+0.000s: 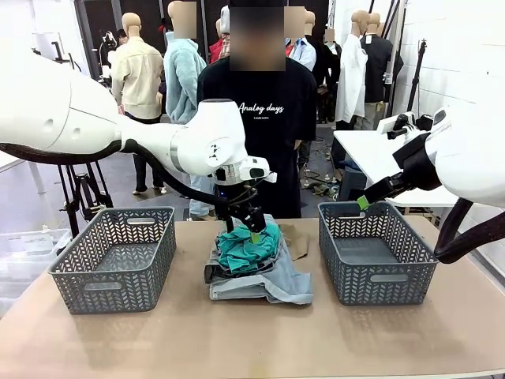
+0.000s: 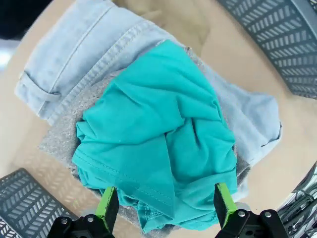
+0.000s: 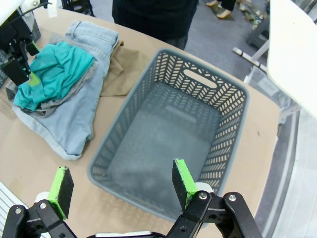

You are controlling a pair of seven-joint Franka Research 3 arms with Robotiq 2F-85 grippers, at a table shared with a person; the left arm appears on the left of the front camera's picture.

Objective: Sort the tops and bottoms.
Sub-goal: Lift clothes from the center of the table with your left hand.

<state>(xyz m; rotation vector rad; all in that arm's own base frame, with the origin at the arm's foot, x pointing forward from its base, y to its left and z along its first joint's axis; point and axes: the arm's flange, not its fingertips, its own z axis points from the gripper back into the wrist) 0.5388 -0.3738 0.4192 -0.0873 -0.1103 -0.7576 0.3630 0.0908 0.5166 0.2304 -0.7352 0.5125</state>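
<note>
Left gripper (image 2: 166, 203) hangs with its jaws spread wide and holds nothing. Its green pads (image 2: 108, 204) straddle the near hem of the teal top (image 2: 158, 134), which lies directly under and ahead of the fingertips. The crumpled heap is broader than the gap between the pads and has no clear long axis, so a straight close looks likely to pinch its near fold. Just beneath the teal lies the grey top (image 2: 62, 136), its edge showing to one side. Under that are the denim shorts (image 2: 84, 49), whose long axis runs slantwise across the line of the fingers. Beyond them a corner of the khaki top (image 2: 185, 20) peeks out. Farther off, the right gripper (image 3: 122, 184), also wide open and empty, hovers above the right basket (image 3: 218, 134), well apart from the pile, so the left arm is the nearer one
</note>
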